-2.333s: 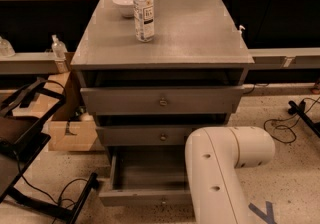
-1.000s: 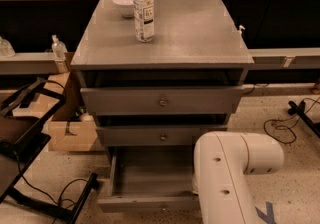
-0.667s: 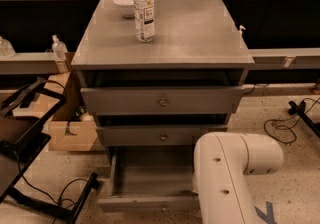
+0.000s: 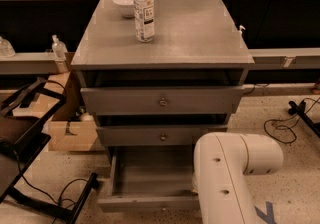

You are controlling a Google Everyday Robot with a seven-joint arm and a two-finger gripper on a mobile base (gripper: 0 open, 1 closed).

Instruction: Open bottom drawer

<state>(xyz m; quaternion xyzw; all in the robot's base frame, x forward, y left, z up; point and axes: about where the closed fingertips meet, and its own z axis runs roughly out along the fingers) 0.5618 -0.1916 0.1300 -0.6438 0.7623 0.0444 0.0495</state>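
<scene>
The grey cabinet (image 4: 165,33) has three drawers. The bottom drawer (image 4: 150,175) is pulled far out, its inside bare and its front edge (image 4: 145,203) low in the view; its knob is hidden. The middle drawer (image 4: 160,136) and the top drawer (image 4: 161,101) stick out slightly, each with a brass knob. My white arm (image 4: 227,168) covers the lower right and hides the drawer's right part. The gripper is not in view; it is hidden behind or below the arm.
A water bottle (image 4: 144,12) and a white bowl (image 4: 124,4) stand on the cabinet top. A cardboard box (image 4: 70,133) and a black frame (image 4: 25,133) stand at the left. Cables (image 4: 285,123) lie on the floor at the right.
The arm's white elbow has shifted slightly to the right. The bottom drawer is pulled out slightly further than before.
</scene>
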